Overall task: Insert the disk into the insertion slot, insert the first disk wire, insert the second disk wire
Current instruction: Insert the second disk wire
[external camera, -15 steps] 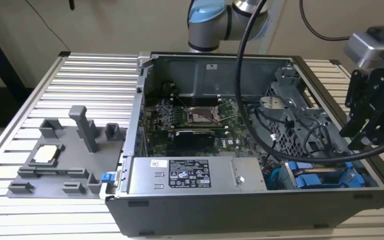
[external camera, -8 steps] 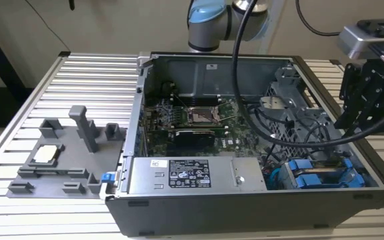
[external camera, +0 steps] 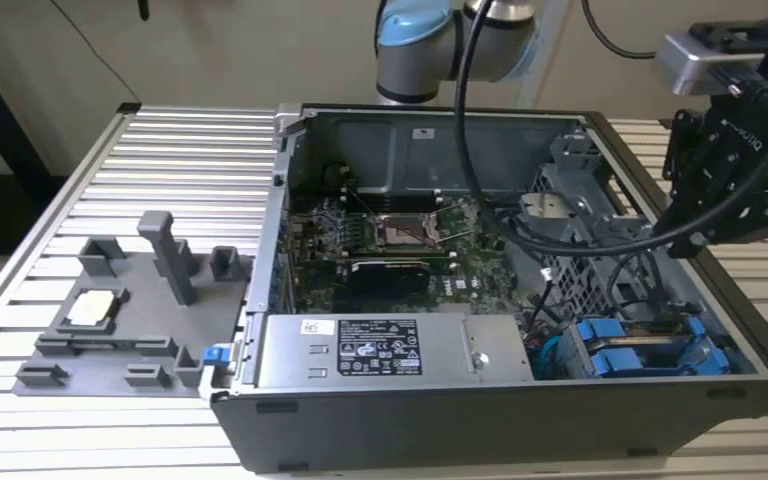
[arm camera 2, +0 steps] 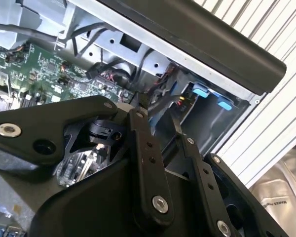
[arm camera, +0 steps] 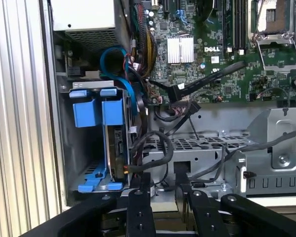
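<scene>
Black fingers of the hand sit a narrow gap apart, nothing pinched that I can see. Just past them a looped black cable hangs right beside the disk, which looks seated on edge in the insertion slot. I'd line the plug up square with the disk's port and push straight, no twisting, keeping clear of the motherboard beyond.

The grey robot arm with pale blue joint caps stands at 12 o'clock in the exterior view. Its wrist hangs at 2 o'clock, the black two-fingered claw angled downward, fingers parted.
</scene>
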Robot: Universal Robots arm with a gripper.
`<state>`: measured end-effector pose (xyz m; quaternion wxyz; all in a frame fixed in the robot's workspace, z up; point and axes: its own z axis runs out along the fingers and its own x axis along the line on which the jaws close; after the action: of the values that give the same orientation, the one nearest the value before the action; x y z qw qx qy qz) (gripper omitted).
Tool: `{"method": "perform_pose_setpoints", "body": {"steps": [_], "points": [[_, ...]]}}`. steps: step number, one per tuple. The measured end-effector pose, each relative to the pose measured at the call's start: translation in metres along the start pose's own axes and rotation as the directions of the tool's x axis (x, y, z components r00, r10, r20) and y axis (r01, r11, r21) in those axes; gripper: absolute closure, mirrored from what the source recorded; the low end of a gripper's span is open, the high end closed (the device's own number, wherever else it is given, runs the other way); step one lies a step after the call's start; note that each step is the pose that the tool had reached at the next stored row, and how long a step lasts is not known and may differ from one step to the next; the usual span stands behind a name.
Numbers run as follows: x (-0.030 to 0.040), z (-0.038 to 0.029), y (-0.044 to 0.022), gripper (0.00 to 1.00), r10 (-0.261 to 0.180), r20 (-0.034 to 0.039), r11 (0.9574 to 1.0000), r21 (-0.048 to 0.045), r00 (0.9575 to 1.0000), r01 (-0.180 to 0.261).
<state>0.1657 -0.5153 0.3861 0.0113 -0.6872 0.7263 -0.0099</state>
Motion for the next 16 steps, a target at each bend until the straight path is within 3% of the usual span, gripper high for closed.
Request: {"method": "perform_pose_setpoints", "body": {"steps": [2,5,16], "points": [[-0.0018,0.0000,0.0022,0.66,0.000,0.0000,1.0000,0.0001,1.0000,0.000],[-0.0015,-0.0002,0.0106,0.66,0.000,0.0000,1.0000,0.0000,1.0000,0.000],[0.0008,-0.0009,0.0547,0.66,-0.001,-0.0010,1.0000,0.0001,1.0000,0.001]]}}
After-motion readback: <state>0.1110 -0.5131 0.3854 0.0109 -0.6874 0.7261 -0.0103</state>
